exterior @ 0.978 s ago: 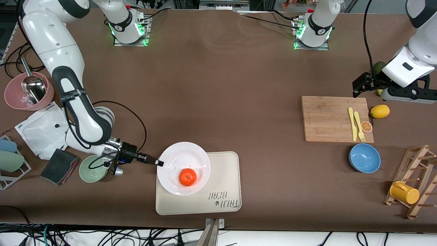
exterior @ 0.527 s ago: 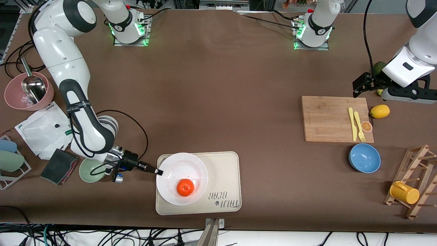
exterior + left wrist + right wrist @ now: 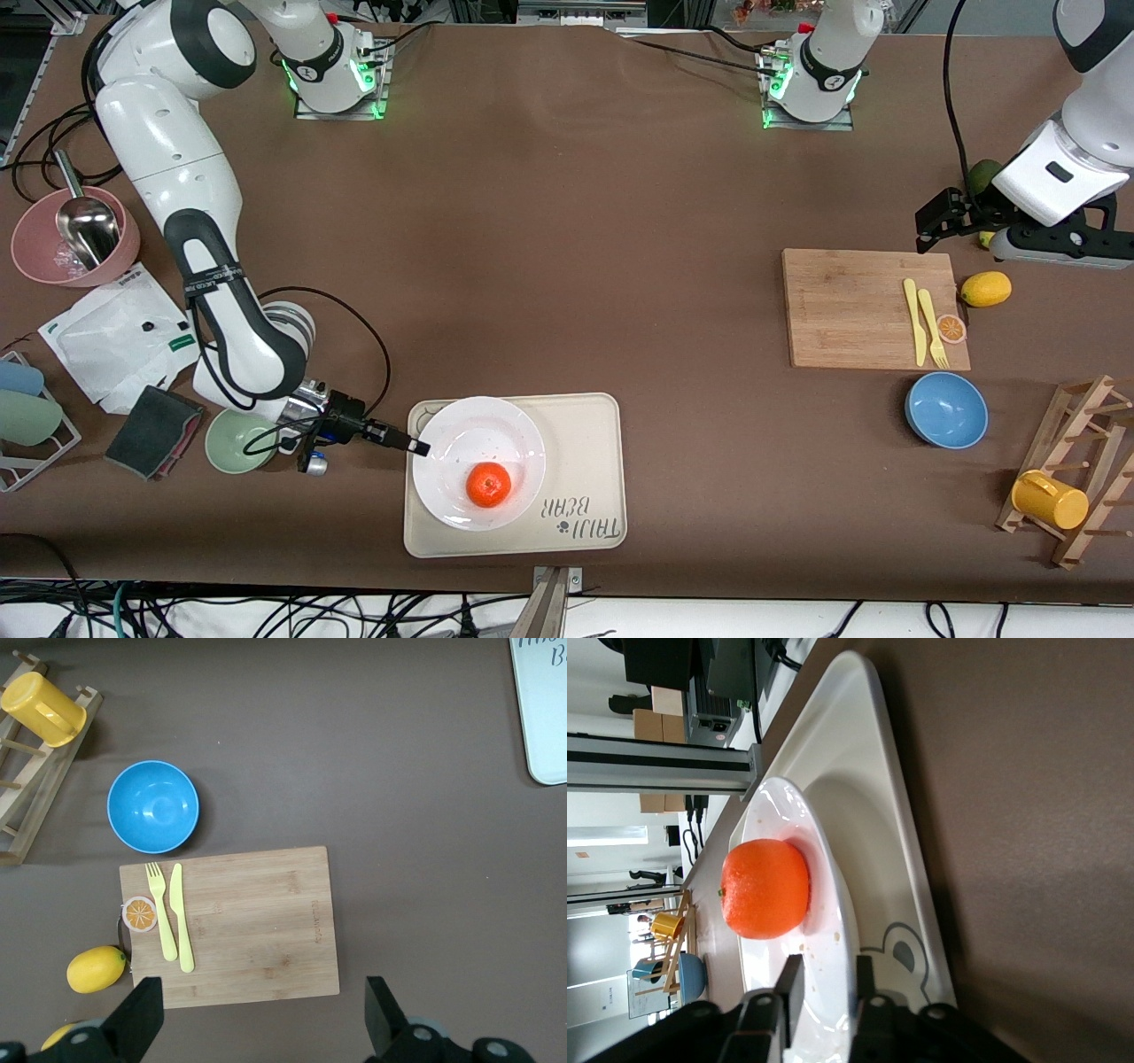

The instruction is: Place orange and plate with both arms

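Plate (image 3: 478,461) lowered onto tray (image 3: 585,532), right gripper (image 3: 422,447) loosening on rim

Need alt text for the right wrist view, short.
An orange sits in a white plate that rests on a cream tray on the brown table. The right gripper has its jaws on either side of the plate's rim, slightly parted. A yellow cup and blue bowl show in the distance.

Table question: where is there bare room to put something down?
The wide brown stretch between the tray and the cutting board lies bare, up to the arm bases. It is crowded around the pink bowl and beside the wooden rack.
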You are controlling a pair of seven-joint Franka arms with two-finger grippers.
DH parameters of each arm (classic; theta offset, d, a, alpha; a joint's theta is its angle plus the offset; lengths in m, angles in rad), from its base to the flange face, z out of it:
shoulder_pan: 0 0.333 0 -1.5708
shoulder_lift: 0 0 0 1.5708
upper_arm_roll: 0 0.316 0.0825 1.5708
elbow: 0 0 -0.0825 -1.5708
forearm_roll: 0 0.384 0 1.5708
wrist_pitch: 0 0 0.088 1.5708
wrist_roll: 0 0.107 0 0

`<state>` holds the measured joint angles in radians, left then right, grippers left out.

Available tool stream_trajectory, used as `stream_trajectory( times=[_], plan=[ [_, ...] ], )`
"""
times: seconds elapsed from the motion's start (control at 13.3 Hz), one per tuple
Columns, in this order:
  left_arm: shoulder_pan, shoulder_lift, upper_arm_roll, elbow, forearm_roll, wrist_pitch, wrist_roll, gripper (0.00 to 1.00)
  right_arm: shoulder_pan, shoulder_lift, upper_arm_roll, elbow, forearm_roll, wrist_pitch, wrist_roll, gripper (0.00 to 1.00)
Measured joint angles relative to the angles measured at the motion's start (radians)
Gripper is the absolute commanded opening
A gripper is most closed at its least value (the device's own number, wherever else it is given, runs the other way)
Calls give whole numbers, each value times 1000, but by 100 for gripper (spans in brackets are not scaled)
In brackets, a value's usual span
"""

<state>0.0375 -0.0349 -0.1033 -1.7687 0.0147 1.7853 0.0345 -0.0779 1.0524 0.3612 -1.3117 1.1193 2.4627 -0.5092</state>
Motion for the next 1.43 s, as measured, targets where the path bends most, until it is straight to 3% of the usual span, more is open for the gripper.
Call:
stream_trajectory(
  times=[0.68,0.83,0.98,1.13,1.43],
  plan=[
    [0,0,0,0,0,0,-2,100,-6,-12,0,47,-5,5,0,100],
    [0,0,0,0,0,0,-2,100,-11,-57,-22,41,-52,-28,-1,100],
    [0,0,1,1,0,0,-2,100,-12,-131,-97,18,-184,-158,2,100],
    [0,0,1,1,0,0,-2,100,-20,-205,-175,4,-370,-323,4,100],
    [0,0,1,2,0,0,-2,100,-27,-332,-258,-7,-660,-593,57,100]
  ],
)
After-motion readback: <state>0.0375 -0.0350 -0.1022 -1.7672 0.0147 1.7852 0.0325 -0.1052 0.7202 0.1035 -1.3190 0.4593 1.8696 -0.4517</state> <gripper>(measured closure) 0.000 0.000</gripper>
